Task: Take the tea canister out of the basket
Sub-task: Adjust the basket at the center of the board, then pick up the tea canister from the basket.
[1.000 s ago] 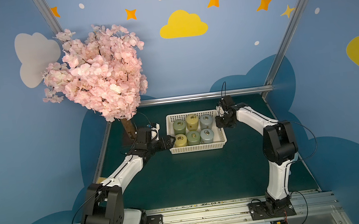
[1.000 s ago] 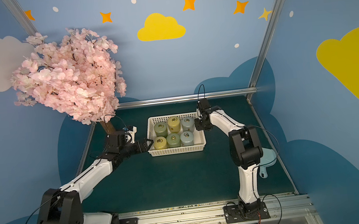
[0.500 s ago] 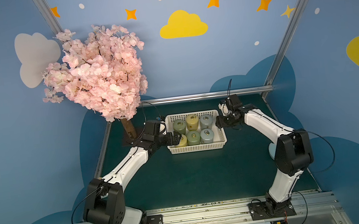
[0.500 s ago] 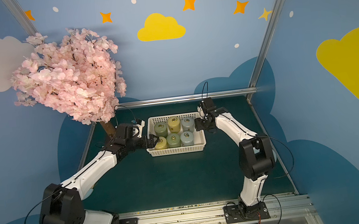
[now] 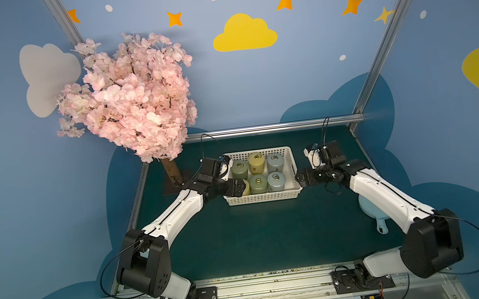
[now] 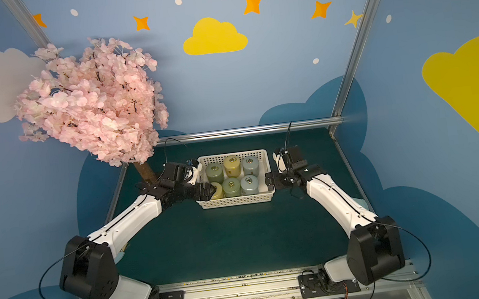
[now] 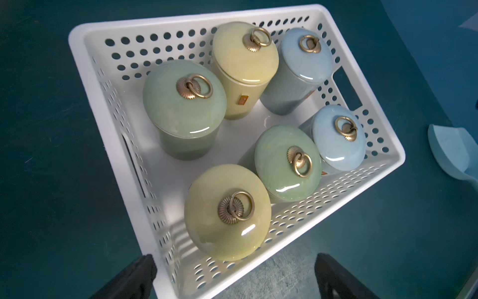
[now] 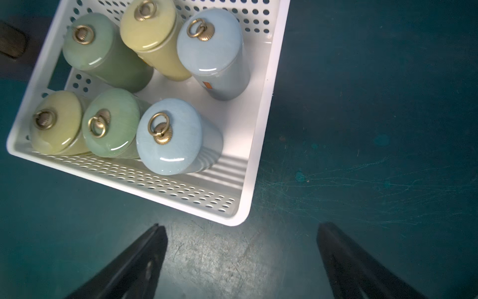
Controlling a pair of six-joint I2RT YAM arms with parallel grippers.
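The task was at the reach stage, with nothing lifted yet: all six tea canisters (image 5: 258, 182) stood upright in two rows of three inside the white perforated basket (image 5: 264, 197) at the back of the green table (image 8: 362, 129). The left gripper (image 7: 234, 274) hovered with its fingers spread wide and empty over the basket's near left corner, roughly above the yellow tea canister (image 7: 227, 212) there, which looked like its target. The next move probably called for lowering those jaws around that canister's body, clear of the basket wall and the green neighbour, then closing. The right gripper (image 8: 241, 246) hung just beside the basket's right end over bare table, jaws wide apart, holding nothing. A second earlier it had been further back and more closed, while the left gripper had been outside the basket's left wall.
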